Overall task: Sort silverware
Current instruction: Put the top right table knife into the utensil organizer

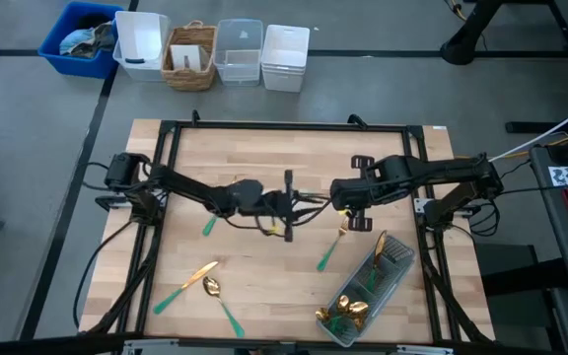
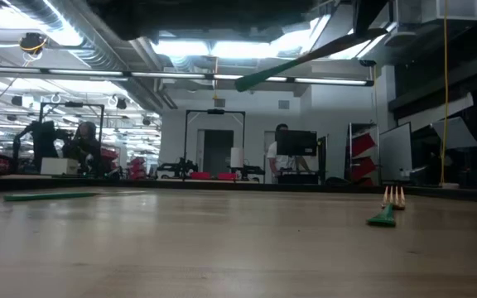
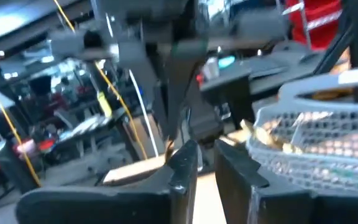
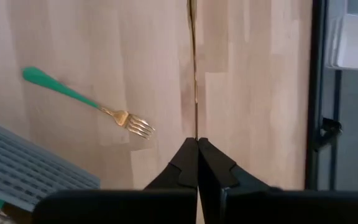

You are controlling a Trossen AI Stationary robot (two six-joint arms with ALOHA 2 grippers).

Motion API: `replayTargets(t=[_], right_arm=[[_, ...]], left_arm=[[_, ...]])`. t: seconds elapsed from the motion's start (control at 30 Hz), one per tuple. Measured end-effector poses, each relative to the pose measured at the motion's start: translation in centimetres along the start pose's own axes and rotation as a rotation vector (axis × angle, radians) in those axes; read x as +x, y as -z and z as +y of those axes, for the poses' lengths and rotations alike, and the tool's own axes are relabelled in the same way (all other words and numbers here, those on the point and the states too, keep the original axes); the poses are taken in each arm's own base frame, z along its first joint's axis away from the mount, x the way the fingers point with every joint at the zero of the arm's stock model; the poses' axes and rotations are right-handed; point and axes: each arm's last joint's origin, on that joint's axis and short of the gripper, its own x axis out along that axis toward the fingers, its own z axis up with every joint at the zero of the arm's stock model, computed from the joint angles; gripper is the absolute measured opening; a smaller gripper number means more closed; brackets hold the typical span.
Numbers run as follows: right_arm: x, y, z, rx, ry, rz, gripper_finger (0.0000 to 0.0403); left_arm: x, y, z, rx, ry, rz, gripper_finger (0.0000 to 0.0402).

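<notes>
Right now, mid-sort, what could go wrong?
1. The right gripper seems to hold a utensil high over the table. How firmly it holds cannot be seen, and a slip would drop it among the unsorted pieces.
2. The left gripper, part open, hangs close by at mid-table, so the arms could clash.
3. The tray lies askew near the table's edge; a nudge might shift it.

Right hand mid-table, apparently holding knife (image 1: 289, 225); left hand just beside.
</notes>
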Motion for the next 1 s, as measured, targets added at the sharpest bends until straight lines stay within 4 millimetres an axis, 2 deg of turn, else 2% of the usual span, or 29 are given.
replayTargets(t=[0.2, 0.4, 0.7, 1.0], right_arm=[[0.0, -0.1, 0.1, 0.004, -0.012, -0.013, 0.0000], [0.0, -0.2, 0.1, 0.007, -0.014, -0.023, 0.0000], [0.0, -0.4, 0.1, 0.009, -0.018, -0.040, 0.0000], [0.0, -0.5, 0.1, 0.012, -0.019, -0.050, 0.0000]], left_arm=[[3.1, 0.1, 1.1, 0.013, -0.002, 0.090, 0.0104], [3.7, -0.8, 1.7, 0.013, -0.009, 0.088, 0.0150], [3.9, 0.4, 3.2, -0.075, -0.024, 0.199, 0.0155], [3.9, 0.8, 3.4, -0.060, -0.007, 0.222, 0.0144]])
